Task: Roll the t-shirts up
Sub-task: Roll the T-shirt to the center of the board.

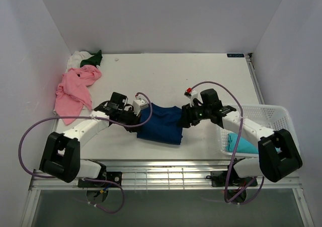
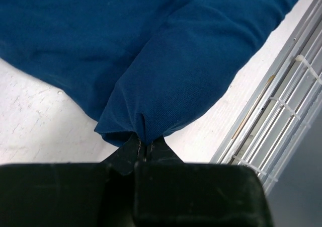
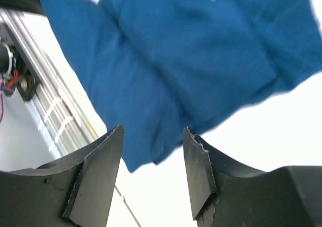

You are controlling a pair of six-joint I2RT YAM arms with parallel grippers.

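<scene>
Blue t-shirt: soft matt knit cloth; table: matt white, scuffed.

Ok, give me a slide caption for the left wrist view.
Left gripper shut on a pinched fold of the dark blue t-shirt, on the white table.

a robotics lab test cell: a white table boxed in by plain pale walls, a left arm and a right arm bolted to a metal rail at its near edge, purple cables looping loose, t-shirts heaped at its far left corner.
</scene>
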